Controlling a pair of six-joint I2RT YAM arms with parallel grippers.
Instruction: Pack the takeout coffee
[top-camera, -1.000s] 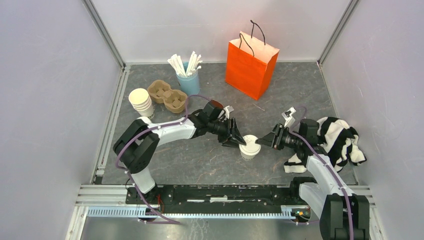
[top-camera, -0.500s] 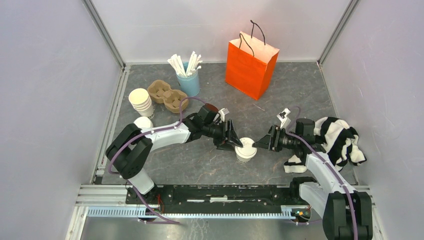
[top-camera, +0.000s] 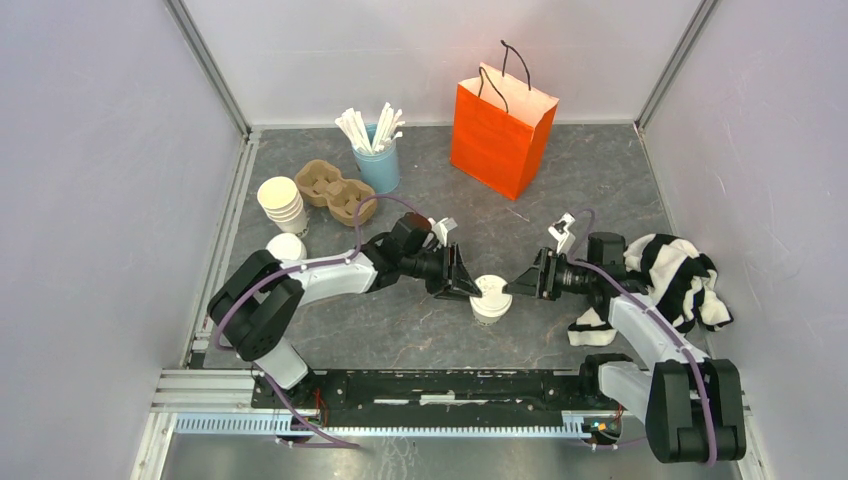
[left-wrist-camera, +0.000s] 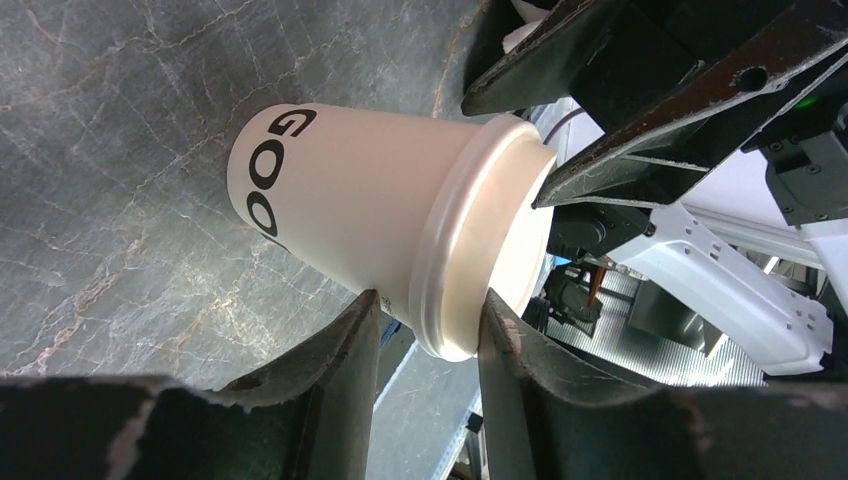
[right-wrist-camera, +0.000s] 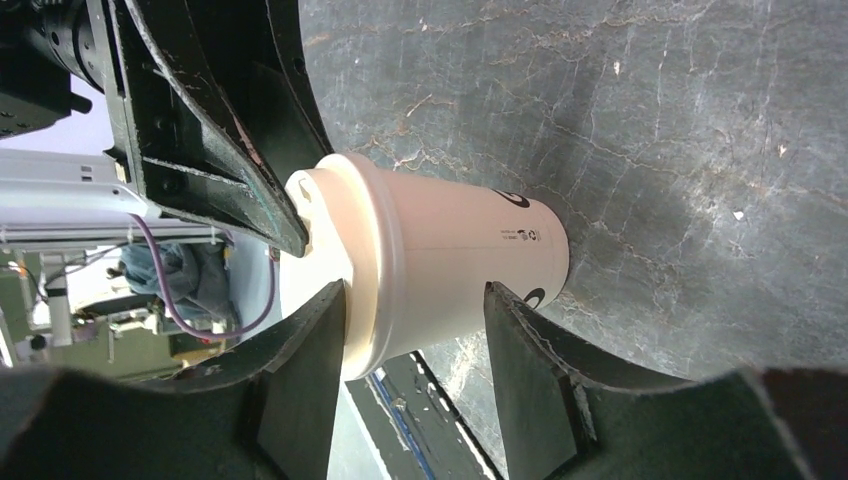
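The takeout coffee (top-camera: 491, 298) is a cream paper cup with a white lid and dark print, standing upright at the table's middle front. My left gripper (top-camera: 467, 287) reaches it from the left and my right gripper (top-camera: 514, 287) from the right. In the left wrist view the takeout coffee (left-wrist-camera: 360, 210) has one fingertip (left-wrist-camera: 362, 312) on its wall just under the lid rim and the other on the lid's top, closed on the rim. In the right wrist view one fingertip (right-wrist-camera: 325, 310) lies against the lid's top on the takeout coffee (right-wrist-camera: 450, 270). The other stands well down the wall, jaws wider than the rim.
An orange paper bag (top-camera: 503, 125) stands open at the back. A blue cup of white straws (top-camera: 378, 152), a cardboard cup carrier (top-camera: 335, 190), a stack of lidless cups (top-camera: 281, 203) and a white lid (top-camera: 287, 246) are at the back left. A striped cloth (top-camera: 680, 278) lies right.
Both grippers and the cup have shifted slightly left. The left jaws narrowed slightly onto the lid rim. The right jaws stand wider than a second ago.
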